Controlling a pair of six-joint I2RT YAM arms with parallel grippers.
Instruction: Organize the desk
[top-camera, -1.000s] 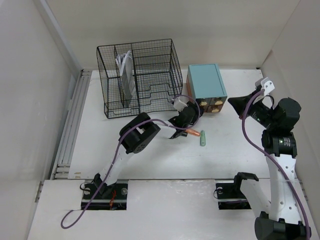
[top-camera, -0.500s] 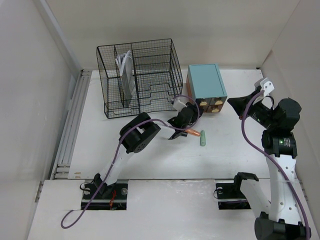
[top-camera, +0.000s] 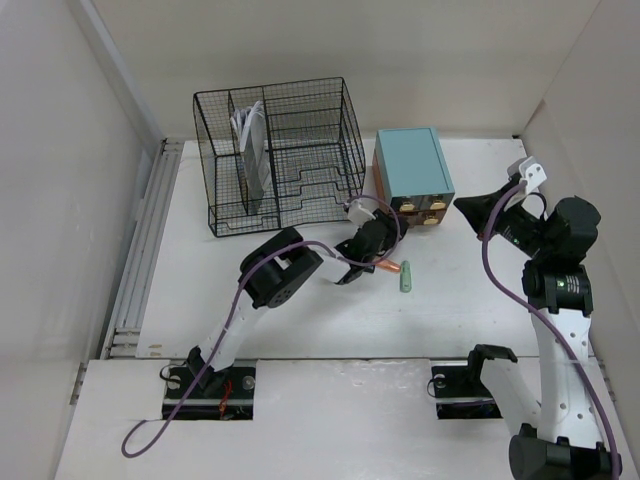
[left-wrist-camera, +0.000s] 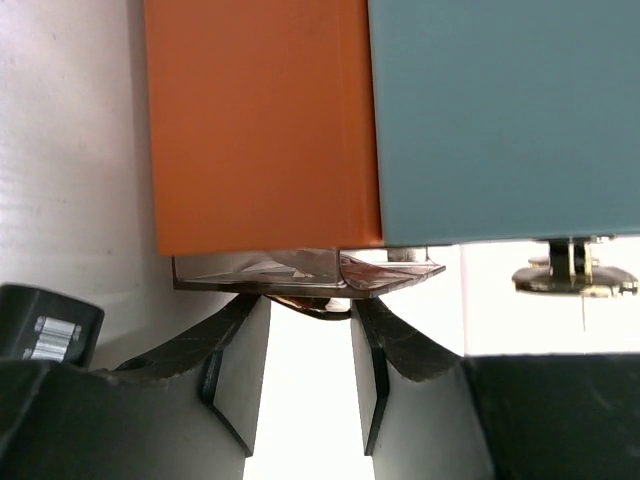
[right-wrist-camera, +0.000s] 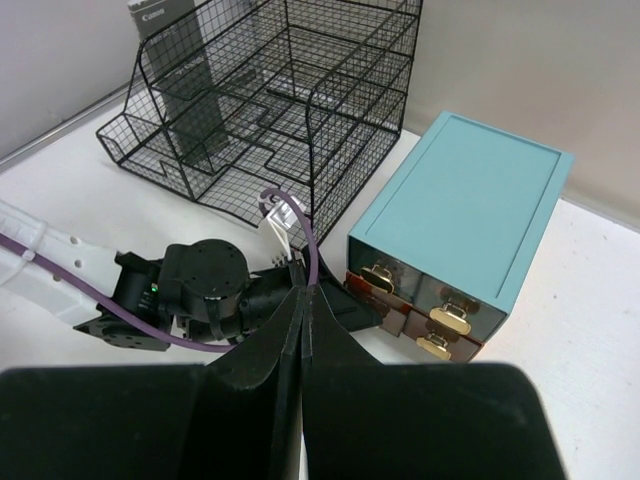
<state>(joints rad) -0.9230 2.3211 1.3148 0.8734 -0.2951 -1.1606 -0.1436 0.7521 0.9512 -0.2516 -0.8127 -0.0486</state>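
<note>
The bench (top-camera: 200, 295) is broad, plain matte white; right pincer (right-wrist-camera: 303, 335) closed, left pincer (left-wrist-camera: 310, 305) parted, its grip unclear.

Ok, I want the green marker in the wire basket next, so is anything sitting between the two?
Yes. The left gripper is down at the drawer box, right on the straight line from the green marker to the wire basket. Nothing else visible lies between them.

A large flat desk (top-camera: 200, 290) with a plain matte white top lies level and fills the middle of the overhead view. White walls (top-camera: 60, 180) close it in at left, back and right. A ribbed white rail (top-camera: 140, 250) runs along its left edge.
</note>
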